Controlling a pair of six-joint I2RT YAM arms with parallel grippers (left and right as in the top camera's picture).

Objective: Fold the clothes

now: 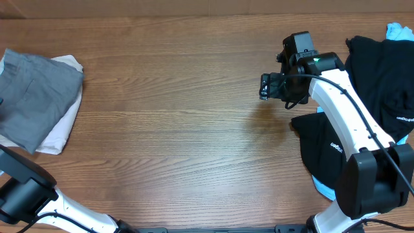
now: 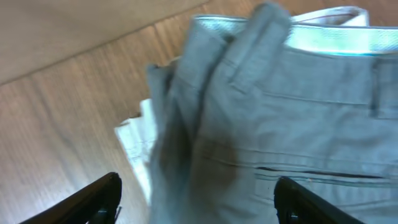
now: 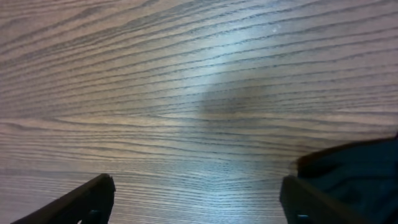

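My left gripper [image 2: 198, 202] hangs released and empty over the grey shorts [image 1: 35, 97], folded atop the cream shorts [image 1: 61, 133] at far left. My right gripper [image 1: 266, 86], fingers spread too, hovers beside the black pile [image 1: 381, 71], likely to fetch the next piece.

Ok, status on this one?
Left gripper open above grey shorts. Right gripper open, empty. Grey shorts folded atop white shorts. Black clothes heaped right, unfolded.

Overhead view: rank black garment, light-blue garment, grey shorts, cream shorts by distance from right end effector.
1. Black garment, just right of the right end effector.
2. Light-blue garment, right side, peeking from under the black.
3. Grey shorts and cream shorts, far left, stacked: too close to call.
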